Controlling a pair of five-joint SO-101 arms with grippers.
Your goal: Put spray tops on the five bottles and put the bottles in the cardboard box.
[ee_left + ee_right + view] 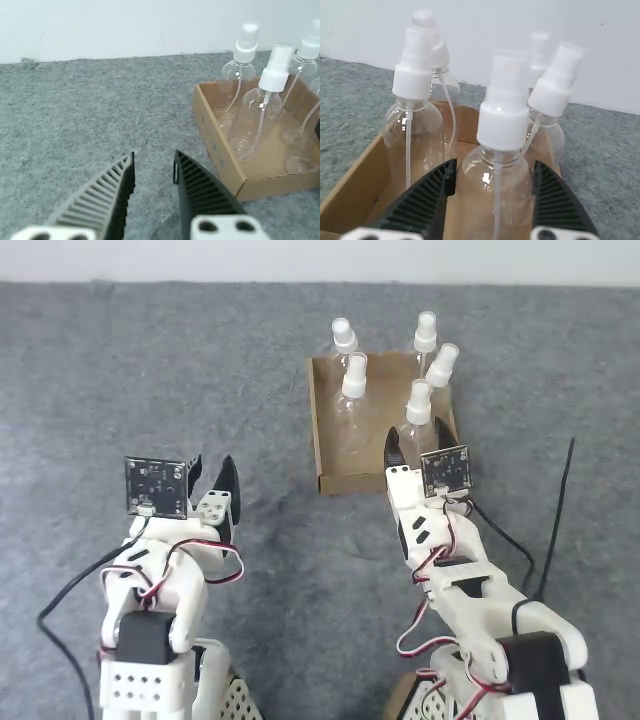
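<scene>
Bottles [352, 410] all capped, all five standing in the box [318, 420].
We see the right gripper [494, 165] part open around the nearest bottle [492, 200]; we judge it should back straight out and up, clear of the spray tops [504, 120], without tipping any. Left gripper [153, 157], part open, hangs over the mat [75, 110] beside the box. We read no labels or print anywhere.

Parted jaws over carpet [75, 115]; capped bottles [261, 107] in cardboard box [219, 159].

Five bottles [345, 358] [424, 352] [438, 380] [352, 415] [415, 432], one cardboard box [316, 425]
</scene>
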